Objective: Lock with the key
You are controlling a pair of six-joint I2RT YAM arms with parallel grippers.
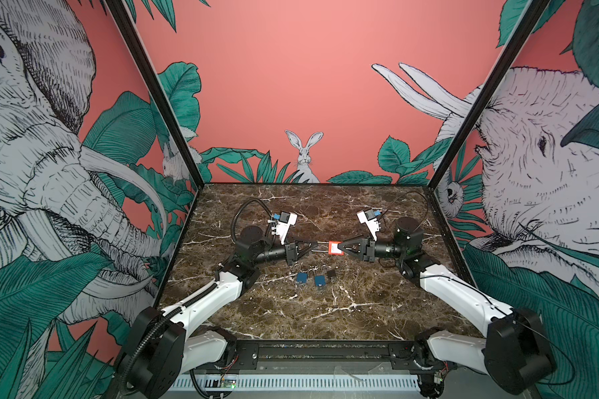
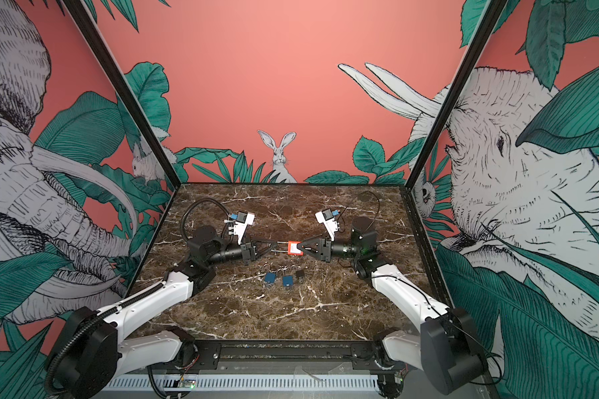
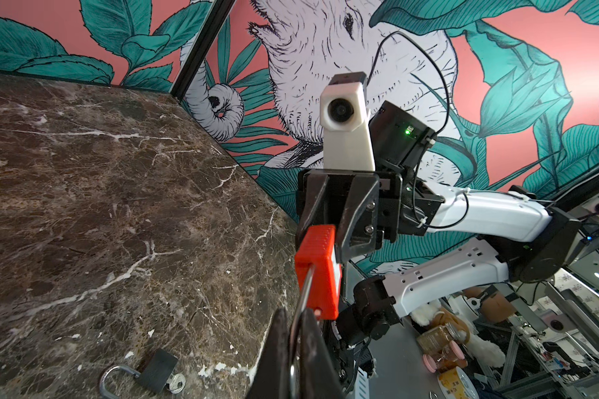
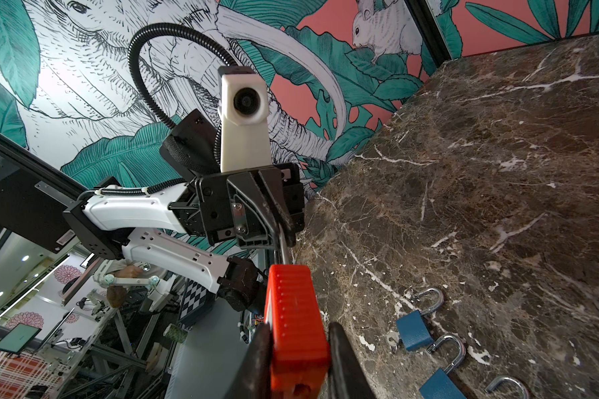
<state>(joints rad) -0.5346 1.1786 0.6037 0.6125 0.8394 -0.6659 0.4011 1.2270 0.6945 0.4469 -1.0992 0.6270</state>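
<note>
Three padlocks (image 1: pixel 319 281) lie on brown marble tabletop (image 1: pixel 325 311), jungle-mural walls (image 1: pixel 291 86) around.

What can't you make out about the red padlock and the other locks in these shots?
- The red padlock's keyhole end: covered by the right claw in both top views.
- Its shackle's loop: left wrist view, buried in the left claw.
- The black padlock's body: right wrist view, cut off by the picture's edge.
- The label's print: top views, too small.

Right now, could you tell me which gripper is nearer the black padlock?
Right. The right gripper, holding the red padlock, is just behind the black padlock; the left gripper is farther left.
</note>
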